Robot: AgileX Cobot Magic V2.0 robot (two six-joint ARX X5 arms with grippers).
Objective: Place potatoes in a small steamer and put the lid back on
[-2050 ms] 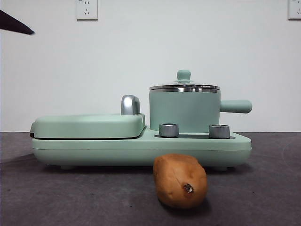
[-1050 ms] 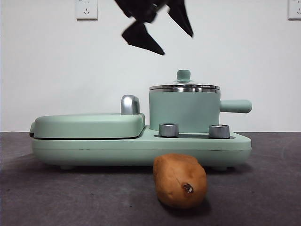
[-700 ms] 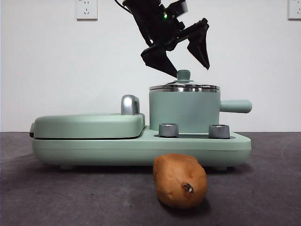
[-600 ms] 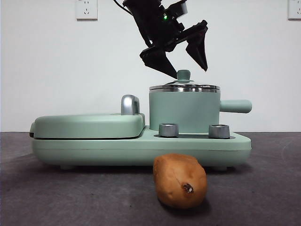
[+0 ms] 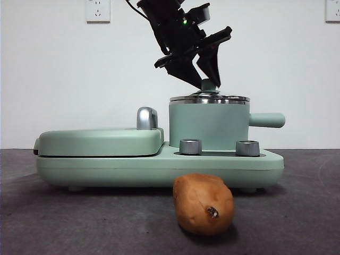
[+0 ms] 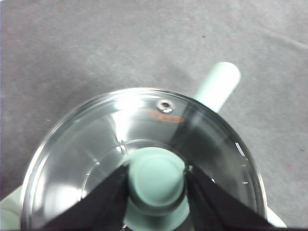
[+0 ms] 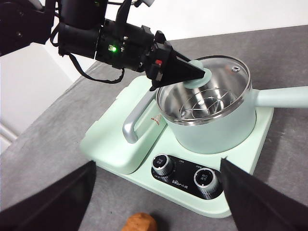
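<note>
Since a moment ago, the left gripper (image 5: 206, 79) has come down from above the pot and narrowed its two black jaws until they press on either side of the mint-green knob (image 6: 156, 179) of the lid (image 6: 144, 159). In the left wrist view the jaws meet the knob on both flanks, so the grip looks closed on it. The lid lies flat on the steel rim of the small steamer (image 5: 208, 125), directly under the gripper, and does not appear lifted yet. The knob is the only raised part of the flat glass lid, which is likely why the gripper takes it there, reaching down at a slant.

Through the glass, the right wrist view shows a wire rack (image 7: 207, 107) inside the steamer and nothing on it. The steamer's stubby side handle (image 5: 266, 119) points away from the gripper. The steamer stands on a mint-green cooker base (image 5: 159, 167), with two metal dials (image 5: 190, 146) just below it and a closed griddle cover (image 5: 101, 141) with a chrome handle (image 5: 147, 118) beside it.

The potato (image 5: 203, 203) lies on the dark table (image 5: 64, 223) well below and in front of the gripper, near the base, untouched. It must wait until the lid is off.

The right gripper (image 7: 159, 197) waits, jaws wide apart and holding nothing, above the potato and in front of the cooker.
</note>
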